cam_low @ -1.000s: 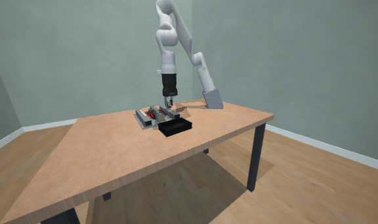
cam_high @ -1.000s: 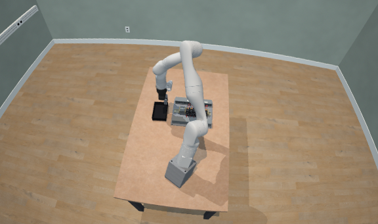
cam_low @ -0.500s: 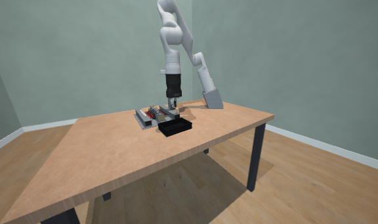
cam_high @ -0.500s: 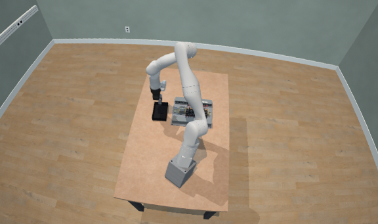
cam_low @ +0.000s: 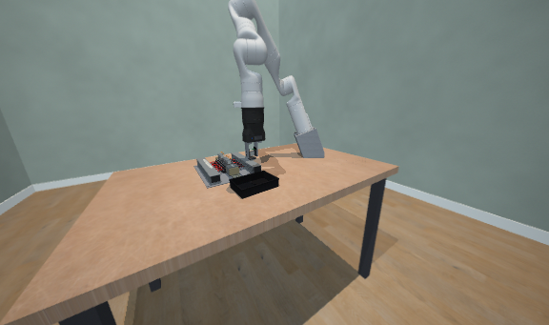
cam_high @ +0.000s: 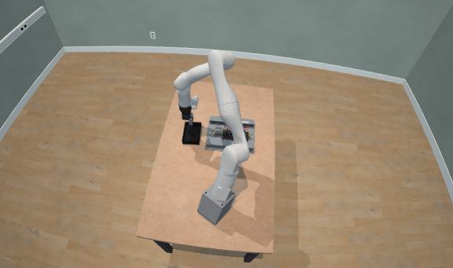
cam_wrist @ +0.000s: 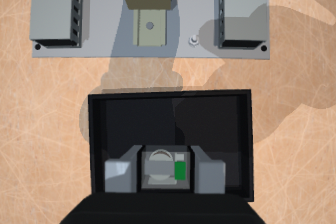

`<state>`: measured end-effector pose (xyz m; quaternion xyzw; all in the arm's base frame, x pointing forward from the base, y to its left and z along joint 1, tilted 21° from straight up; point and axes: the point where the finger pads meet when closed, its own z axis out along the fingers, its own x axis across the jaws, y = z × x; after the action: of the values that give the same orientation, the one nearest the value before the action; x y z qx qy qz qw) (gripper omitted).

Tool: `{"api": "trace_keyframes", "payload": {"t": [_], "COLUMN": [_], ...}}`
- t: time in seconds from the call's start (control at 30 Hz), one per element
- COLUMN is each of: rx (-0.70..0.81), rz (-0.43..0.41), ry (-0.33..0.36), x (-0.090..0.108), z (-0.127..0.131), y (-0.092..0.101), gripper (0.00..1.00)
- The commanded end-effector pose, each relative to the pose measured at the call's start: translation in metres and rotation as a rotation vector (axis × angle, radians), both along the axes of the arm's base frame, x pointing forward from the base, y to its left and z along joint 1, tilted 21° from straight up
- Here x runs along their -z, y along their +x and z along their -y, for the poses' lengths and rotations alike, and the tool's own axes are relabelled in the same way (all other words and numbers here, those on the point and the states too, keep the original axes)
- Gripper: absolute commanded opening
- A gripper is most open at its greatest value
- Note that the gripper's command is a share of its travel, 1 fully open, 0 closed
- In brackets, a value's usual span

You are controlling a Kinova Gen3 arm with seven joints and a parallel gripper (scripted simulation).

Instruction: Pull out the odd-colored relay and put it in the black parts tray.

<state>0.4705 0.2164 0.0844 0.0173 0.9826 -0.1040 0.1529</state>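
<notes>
The relay [cam_wrist: 162, 167] with the green button is held clamped between the two grey fingers of the gripper [cam_wrist: 164, 175], one finger on each side of its housing. In the wrist view it is seen hanging over the inside of the black parts tray [cam_wrist: 95, 145], toward the tray's near wall (whether it touches the tray floor cannot be told). The green button [cam_wrist: 179, 170] sits at the right edge of the relay's top face, beside a clear round dome.

The tray is placed flat on the wooden counter [cam_high: 185, 189], just beside the grey relay panel [cam_high: 212, 144], with a narrow strip of counter showing between them. The panel is seen lying flat, its short edge facing the tray; red wiring and the remaining relays [cam_low: 220, 164] are visible along its middle in the exterior view, though their button colours are too small to be read there.

The white arm [cam_high: 228, 107] is arched over the panel from its grey base block [cam_high: 206, 213] at the near end of the counter, and the wrist is pointed straight down above the tray.
</notes>
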Motion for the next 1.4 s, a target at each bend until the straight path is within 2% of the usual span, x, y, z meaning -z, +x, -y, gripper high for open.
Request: {"api": "trace_keyframes", "payload": {"t": [0.0, 1.37], "rx": [0.006, 0.006], "rz": [-0.002, -0.002], "ry": [0.004, 0.004], "x": [0.0001, 0.0027], "z": [-0.0030, -0.0048], "y": [-0.0018, -0.0047], "gripper": [0.00, 0.00]}}
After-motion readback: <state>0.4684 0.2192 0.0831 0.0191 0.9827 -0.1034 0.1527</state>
